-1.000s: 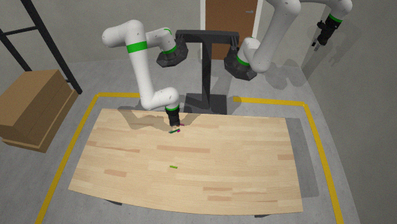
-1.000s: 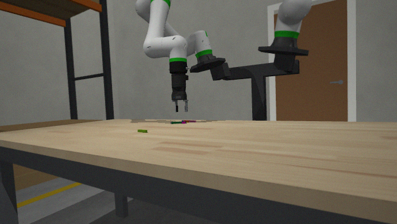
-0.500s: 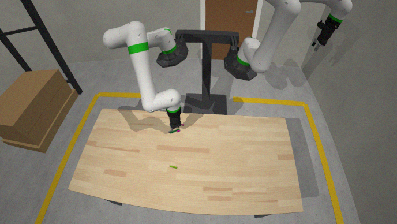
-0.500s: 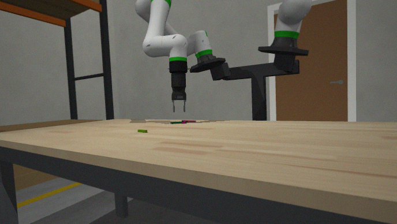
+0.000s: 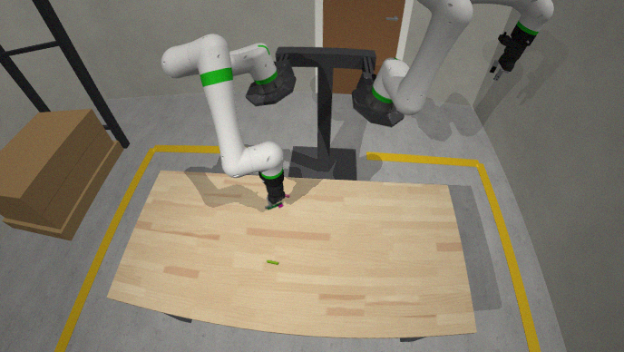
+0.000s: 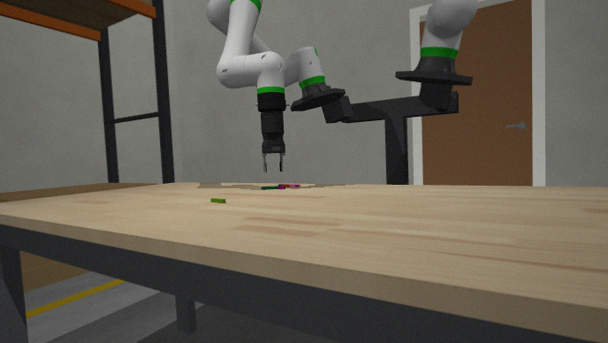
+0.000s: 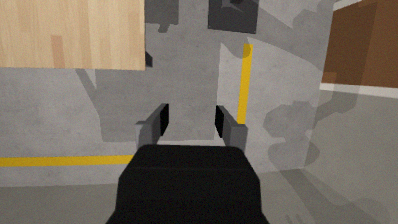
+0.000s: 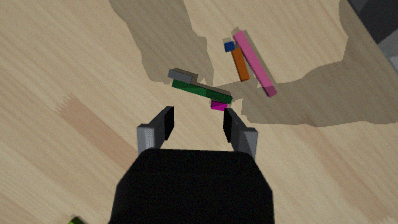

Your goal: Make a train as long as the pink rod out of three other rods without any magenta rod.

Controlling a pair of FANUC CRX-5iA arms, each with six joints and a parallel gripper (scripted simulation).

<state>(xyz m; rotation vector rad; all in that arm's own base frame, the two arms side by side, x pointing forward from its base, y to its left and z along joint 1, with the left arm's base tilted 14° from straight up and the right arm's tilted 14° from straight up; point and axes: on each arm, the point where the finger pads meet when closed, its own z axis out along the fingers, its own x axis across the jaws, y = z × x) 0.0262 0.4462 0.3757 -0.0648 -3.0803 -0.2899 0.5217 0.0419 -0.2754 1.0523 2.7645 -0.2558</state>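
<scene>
Picking looks like the step in hand, no train built yet. Blue, grey and lime add up to the pink rod [image 5: 287,196] [image 6: 295,186] [image 8: 255,63], so those three are the likely pieces. Landmark = pink rod.

Blue rod [image 6: 279,185] [image 8: 229,46]: just beside pink's end farther from the right gripper [image 5: 273,203] [image 6: 272,170] [image 8: 198,117]. Orange rod [image 6: 286,186] [image 8: 240,64]: alongside pink, not needed. Green rod [image 5: 273,206] [image 6: 269,188] [image 8: 202,92]: apart from pink, on its orange side. Grey rod [image 8: 181,76]: same side, farther off, up against or just beside green; contact can't be told. Magenta rod [image 5: 280,205] [image 6: 281,187] [image 8: 219,105]: by green's end nearer pink, must stay out. Lime rod [image 5: 272,262] [image 6: 218,201] [image 8: 75,220]: alone, well apart from pink, out toward the table's [image 5: 363,272] front edge.

Right jaws: wide open, nothing held, hovering above the table. In the wrist view grey sits ahead of the fingertips, not between them; blue is farther ahead, beside pink. Left gripper [image 5: 497,74] [image 7: 192,120]: wide open too, empty, off beyond the table.

Next move, if grey is the target: shift over it, line up across its width, then lower. Green is close enough to get bumped or pinched along with it.
</scene>
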